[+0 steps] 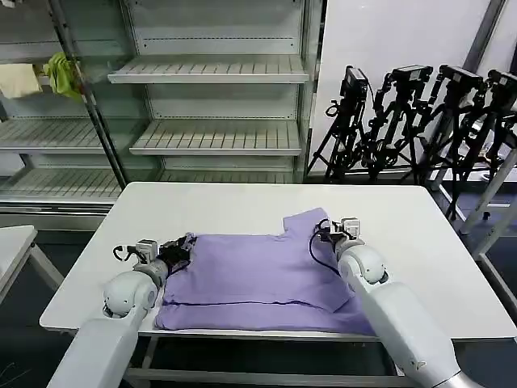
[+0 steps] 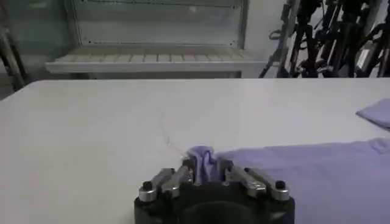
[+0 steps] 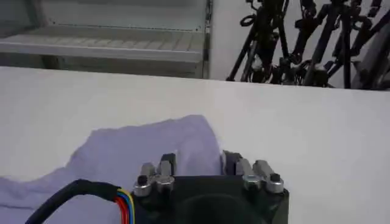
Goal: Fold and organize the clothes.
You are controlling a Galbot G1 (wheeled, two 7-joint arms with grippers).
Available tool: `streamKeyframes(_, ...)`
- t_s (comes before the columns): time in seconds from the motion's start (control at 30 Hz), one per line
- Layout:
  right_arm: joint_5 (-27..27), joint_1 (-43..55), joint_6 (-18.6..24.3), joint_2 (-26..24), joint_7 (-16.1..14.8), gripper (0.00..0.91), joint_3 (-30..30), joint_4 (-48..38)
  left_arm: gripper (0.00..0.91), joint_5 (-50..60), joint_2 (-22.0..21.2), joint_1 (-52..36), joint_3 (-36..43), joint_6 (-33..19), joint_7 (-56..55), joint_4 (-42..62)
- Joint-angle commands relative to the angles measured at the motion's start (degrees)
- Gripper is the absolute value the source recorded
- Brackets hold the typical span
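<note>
The lavender T-shirt (image 1: 250, 279) lies plain side up on the white table (image 1: 242, 202), its near edge folded over in a band. My left gripper (image 1: 186, 244) rests low at the shirt's far left corner. In the left wrist view it (image 2: 206, 171) is shut on a bunched pinch of the shirt (image 2: 317, 176). My right gripper (image 1: 325, 234) sits on the far right sleeve. In the right wrist view it (image 3: 198, 165) is closing on the shirt (image 3: 134, 152) between its fingers (image 3: 167, 164).
Bare table surrounds the shirt, mostly on the far side and right. Behind stand white shelves (image 1: 210, 73) with a yellow-green cloth (image 1: 63, 73) and a cream cloth (image 1: 18, 79), and black tripods (image 1: 420, 121). A second small table (image 1: 12, 242) is at far left.
</note>
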Motion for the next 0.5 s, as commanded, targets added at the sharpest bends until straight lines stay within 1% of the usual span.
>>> streamKeyframes(0.03, -0.33, -0.47, -0.12, -0.08, -0.18, 0.0, -0.05, 0.02, 0.252, 0.22, -0.09, 0.02, 0.01, 0.0, 0.07, -0.02)
streamKeyframes(0.07, -0.48, -0.67, -0.11, -0.07, -0.31, 0.0, 0.0, 0.05, 0.242, 0.27, -0.14, 0.01, 0.02, 0.0, 0.1, -0.03)
streamKeyframes(0.1, -0.55, -0.68, -0.1, -0.07, -0.35, 0.0, 0.01, 0.12, 0.212, 0.29, -0.16, 0.01, 0.03, 0.0, 0.08, -0.03)
streamKeyframes(0.13, -0.63, -0.84, -0.11, -0.13, -0.42, 0.0, 0.02, 0.17, 0.171, 0.3, -0.17, 0.01, 0.03, 0.01, 0.09, -0.03)
streamKeyframes(0.17, -0.68, -0.95, -0.1, -0.18, -0.5, 0.0, 0.03, 0.27, 0.101, 0.3, -0.18, 0.04, 0.04, -0.01, 0.12, -0.07)
streamKeyframes(0.2, -0.77, -1.02, -0.1, -0.23, -0.56, 0.0, 0.06, 0.33, 0.081, 0.34, -0.19, 0.05, 0.04, -0.01, 0.13, -0.08)
streamKeyframes(0.23, -0.81, -1.03, -0.09, -0.24, -0.6, 0.0, 0.09, 0.36, 0.03, 0.35, -0.22, 0.07, 0.01, -0.01, 0.14, -0.09)
streamKeyframes(0.27, -0.83, -1.09, -0.09, -0.26, -0.63, 0.0, 0.15, 0.39, 0.01, 0.36, -0.22, 0.12, 0.01, -0.03, 0.17, -0.1)
streamKeyframes(0.5, -1.12, -1.38, -0.08, -0.31, -0.71, 0.0, 0.2, 0.82, 0.0, 0.63, -0.06, 0.59, -0.14, -0.04, 0.36, -0.66)
